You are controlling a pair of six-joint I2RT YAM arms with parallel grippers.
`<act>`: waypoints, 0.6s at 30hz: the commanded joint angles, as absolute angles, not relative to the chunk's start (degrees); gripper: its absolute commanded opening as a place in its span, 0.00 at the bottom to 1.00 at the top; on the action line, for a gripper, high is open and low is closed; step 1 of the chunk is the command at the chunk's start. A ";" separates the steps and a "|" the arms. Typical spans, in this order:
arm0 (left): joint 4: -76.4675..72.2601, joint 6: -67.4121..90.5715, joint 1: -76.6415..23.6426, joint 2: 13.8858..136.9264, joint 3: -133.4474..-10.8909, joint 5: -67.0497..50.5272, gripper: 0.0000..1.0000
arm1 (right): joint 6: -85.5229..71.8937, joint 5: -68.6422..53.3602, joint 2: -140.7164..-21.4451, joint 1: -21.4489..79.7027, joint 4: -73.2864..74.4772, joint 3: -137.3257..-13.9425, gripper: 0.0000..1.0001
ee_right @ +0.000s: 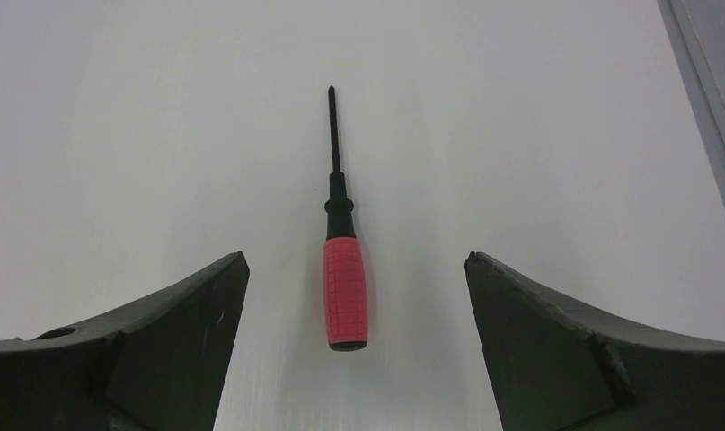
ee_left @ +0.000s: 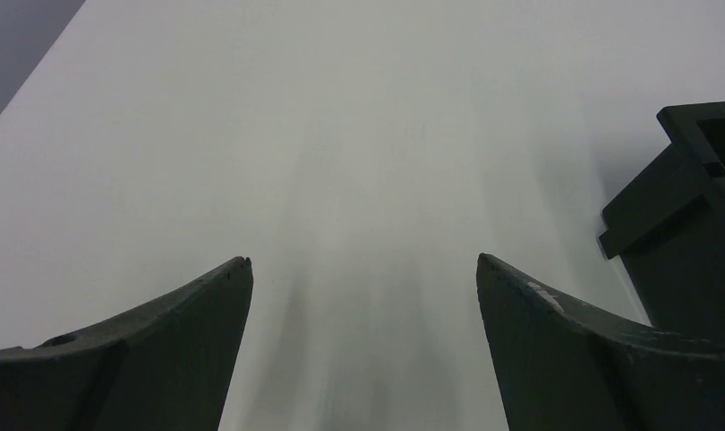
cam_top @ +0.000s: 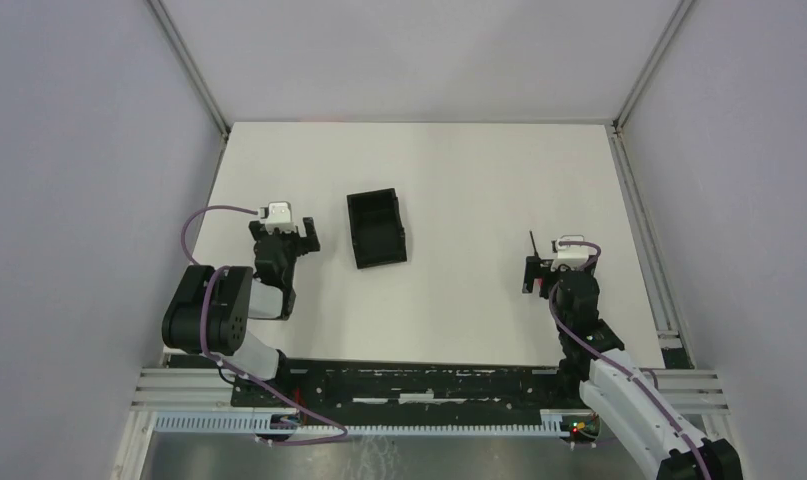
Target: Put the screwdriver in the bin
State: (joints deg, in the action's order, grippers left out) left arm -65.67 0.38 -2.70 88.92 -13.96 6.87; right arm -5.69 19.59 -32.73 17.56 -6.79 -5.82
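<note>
Two arms, one bin, one screwdriver on record. Logging white table as the largest item, carrying the bin and everything else. Noting left arm reaching up on the left side of the bin, and right arm reaching up well to the right of the bin. Seeing the bin sitting flat with its open top up, long axis running roughly away from the arm bases, turned slightly. Recording left gripper just left of the bin, fingers spread wide apart, only bare table between them, a corner of the bin showing beside its right finger. Recording right gripper well to the right of the bin, fingers likewise spread wide, touching nothing. Finding the screwdriver lying flat on the table, outside the bin and well to its right, centred between the right fingers without contact, red handle nearer the gripper, dark shaft pointing away from it.
</note>
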 commanded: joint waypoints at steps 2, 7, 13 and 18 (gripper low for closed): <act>-67.14 1.23 -2.48 88.13 -14.24 6.41 1.00 | -5.46 19.45 -33.60 17.42 -7.76 -10.38 0.98; -67.15 1.23 -2.55 88.15 -14.24 6.38 1.00 | -4.86 22.05 -42.08 17.48 5.88 -26.64 0.98; -67.16 1.23 -2.50 88.15 -14.24 6.37 1.00 | -3.27 21.20 -66.36 15.16 34.33 -60.43 0.98; -67.16 1.30 -2.53 88.15 -14.24 6.36 1.00 | -1.30 10.43 -82.22 10.38 43.76 -70.91 0.97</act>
